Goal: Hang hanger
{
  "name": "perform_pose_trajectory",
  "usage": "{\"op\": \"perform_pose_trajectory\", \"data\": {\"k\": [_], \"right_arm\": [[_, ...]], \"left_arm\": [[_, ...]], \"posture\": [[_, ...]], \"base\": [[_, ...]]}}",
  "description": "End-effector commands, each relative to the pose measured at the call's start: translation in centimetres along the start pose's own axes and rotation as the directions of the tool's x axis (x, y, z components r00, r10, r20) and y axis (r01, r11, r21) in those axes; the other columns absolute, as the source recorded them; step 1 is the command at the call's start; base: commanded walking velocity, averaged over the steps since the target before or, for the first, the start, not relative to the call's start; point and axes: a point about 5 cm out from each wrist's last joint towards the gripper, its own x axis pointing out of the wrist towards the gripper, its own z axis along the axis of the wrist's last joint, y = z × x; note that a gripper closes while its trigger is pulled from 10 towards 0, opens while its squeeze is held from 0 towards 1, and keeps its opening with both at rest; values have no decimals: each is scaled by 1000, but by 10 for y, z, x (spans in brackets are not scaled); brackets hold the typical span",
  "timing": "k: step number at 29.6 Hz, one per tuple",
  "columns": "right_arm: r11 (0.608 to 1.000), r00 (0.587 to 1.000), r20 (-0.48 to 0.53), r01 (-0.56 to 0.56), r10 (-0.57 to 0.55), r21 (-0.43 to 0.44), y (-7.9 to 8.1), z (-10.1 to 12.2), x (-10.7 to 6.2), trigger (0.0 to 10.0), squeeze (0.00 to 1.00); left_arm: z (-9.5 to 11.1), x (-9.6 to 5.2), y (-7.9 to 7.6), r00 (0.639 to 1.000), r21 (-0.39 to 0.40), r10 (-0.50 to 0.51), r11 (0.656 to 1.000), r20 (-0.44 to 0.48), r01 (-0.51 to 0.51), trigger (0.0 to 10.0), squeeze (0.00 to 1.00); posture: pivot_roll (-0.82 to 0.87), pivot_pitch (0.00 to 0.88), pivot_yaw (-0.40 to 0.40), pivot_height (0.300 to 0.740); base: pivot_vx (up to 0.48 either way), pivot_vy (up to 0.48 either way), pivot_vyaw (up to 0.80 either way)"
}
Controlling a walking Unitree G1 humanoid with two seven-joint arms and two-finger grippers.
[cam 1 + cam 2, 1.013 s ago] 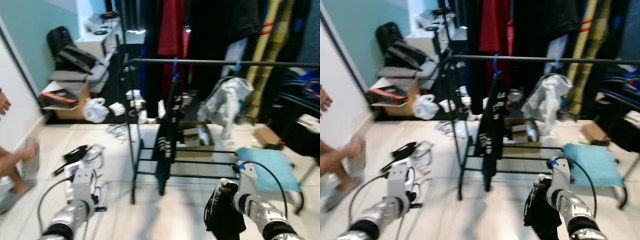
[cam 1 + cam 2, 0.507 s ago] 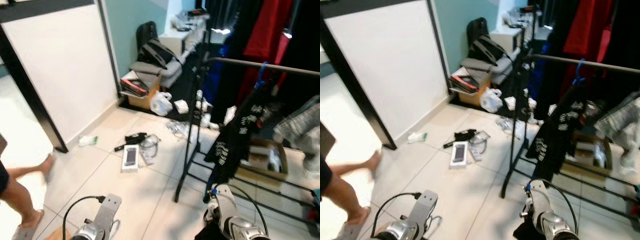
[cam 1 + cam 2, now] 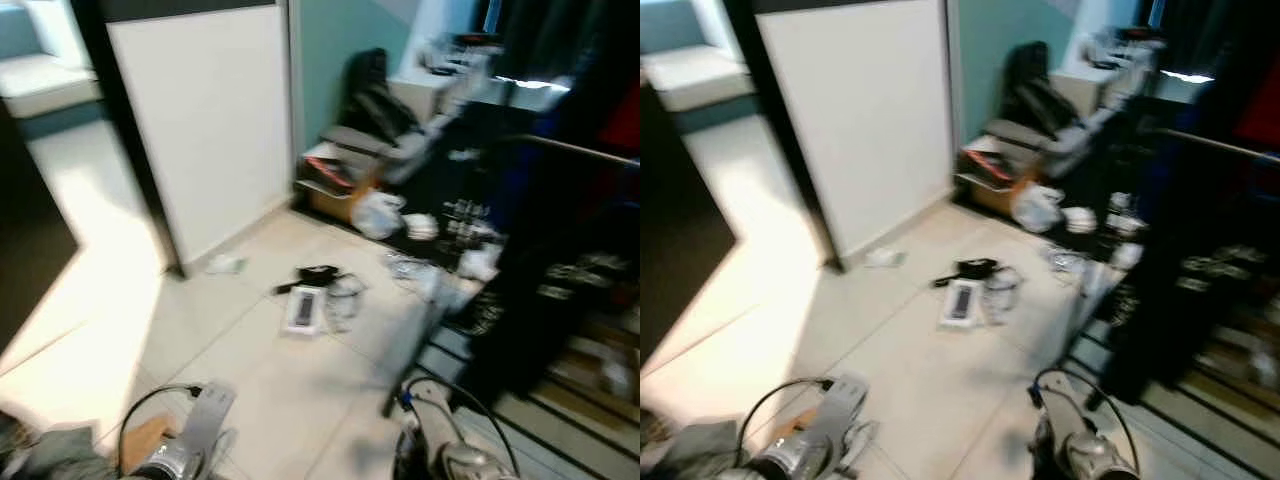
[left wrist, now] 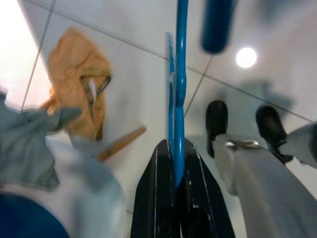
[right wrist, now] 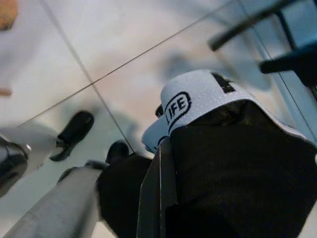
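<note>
My left gripper [image 4: 177, 151] is shut on a blue plastic hanger [image 4: 178, 84] that points down toward the tiled floor. My right gripper [image 5: 162, 153] is shut on a black garment [image 5: 237, 168] with a white label reading "LIFE". Both wrists sit low at the bottom of the left eye view, the left arm [image 3: 190, 445] and the right arm [image 3: 440, 455]. The clothes rack's dark rail [image 3: 585, 152] runs along the right edge, blurred, with a black printed garment [image 3: 545, 300] hanging from it.
A white wall section stands beside the teal wall. A white box [image 3: 302, 308], cables and a plastic bag [image 3: 378, 213] litter the floor before the rack. An orange cloth [image 4: 79, 94] and grey clothing [image 4: 29, 148] lie by my left side. My feet [image 4: 216, 119] stand below.
The camera has swung left, so the rack has slid to the right edge and the white wall section now stands left of the middle. Both grippers keep their holds.
</note>
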Motion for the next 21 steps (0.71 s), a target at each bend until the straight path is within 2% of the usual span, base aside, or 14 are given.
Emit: {"op": "perform_pose_trajectory", "data": {"k": [1, 10, 21], "right_arm": [[1000, 1000, 3, 25, -25, -3, -5, -3, -1, 10000, 0], [1000, 1000, 2, 20, -20, -19, -5, -4, -1, 10000, 0], [1000, 1000, 1, 16, -16, -2, -3, -7, -1, 10000, 0]], "left_arm": [[-6, 0, -3, 1000, 21, -13, 1000, -26, 14, 10000, 0], [-8, 1, -7, 999, 53, -26, 998, -28, 27, 10000, 0], [-11, 1, -6, 999, 53, -25, 998, -35, 27, 10000, 0]], "posture": [[24, 0, -25, 740], [17, 0, -15, 740], [25, 0, -21, 740]], "base": [[-334, 0, 0], [-346, 0, 0], [-361, 0, 0]]}}
